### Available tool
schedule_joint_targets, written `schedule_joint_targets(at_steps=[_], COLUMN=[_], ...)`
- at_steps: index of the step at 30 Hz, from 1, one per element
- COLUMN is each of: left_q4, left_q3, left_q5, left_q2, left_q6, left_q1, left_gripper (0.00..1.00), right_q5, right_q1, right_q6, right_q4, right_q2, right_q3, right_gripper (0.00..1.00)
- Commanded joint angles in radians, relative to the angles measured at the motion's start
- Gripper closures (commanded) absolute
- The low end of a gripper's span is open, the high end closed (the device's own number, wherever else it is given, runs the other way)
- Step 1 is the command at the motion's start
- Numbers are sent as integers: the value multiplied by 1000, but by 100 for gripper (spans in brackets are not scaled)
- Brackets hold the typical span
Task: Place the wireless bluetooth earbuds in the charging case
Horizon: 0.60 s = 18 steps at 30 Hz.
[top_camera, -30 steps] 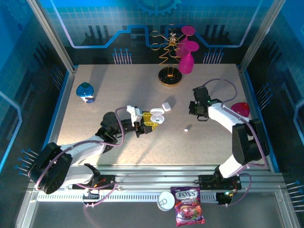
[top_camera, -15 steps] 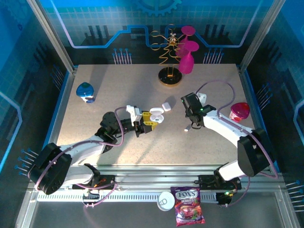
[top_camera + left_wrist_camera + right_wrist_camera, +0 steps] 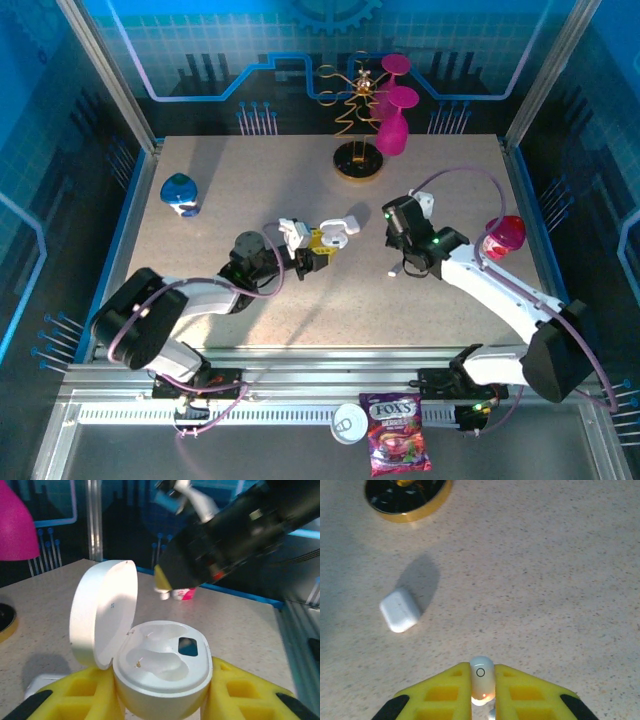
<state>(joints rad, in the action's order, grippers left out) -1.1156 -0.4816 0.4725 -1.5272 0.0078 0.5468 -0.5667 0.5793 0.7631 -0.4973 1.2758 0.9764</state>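
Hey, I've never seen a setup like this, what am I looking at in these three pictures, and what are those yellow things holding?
Two robot arms are bolted at the near edge of a table. One picture looks down from above; the other two come from wrist cameras. The left claw grips the open white charging case, wells apparently empty. The right claw pinches a small white earbud. Also there: a squarish white lump, a blue object, a pink cup, a gold wire stand.

Speckled table (image 3: 250,180): blue object (image 3: 179,192), gold stand (image 3: 357,160), pink cup (image 3: 503,236), white lump (image 3: 399,611).
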Motion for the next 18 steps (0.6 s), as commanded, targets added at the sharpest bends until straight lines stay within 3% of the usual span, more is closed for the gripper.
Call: schedule_joint_targets(at_steps=[1, 11, 18], left_q4=[-165, -136, -154], left_q3=[-59, -175, -202], left_q5=[-81, -201, -221], left_q2=[-77, -228, -272], left_q6=[26, 131, 141], left_q1=[-4, 68, 88], left_gripper=[79, 79, 80], right_q5=[29, 100, 119], right_q1=[34, 145, 184], right_q6=[24, 27, 25], right_q4=[-34, 4, 45], right_q2=[-46, -46, -23], right_q3=[41, 109, 129], right_gripper=[86, 86, 86])
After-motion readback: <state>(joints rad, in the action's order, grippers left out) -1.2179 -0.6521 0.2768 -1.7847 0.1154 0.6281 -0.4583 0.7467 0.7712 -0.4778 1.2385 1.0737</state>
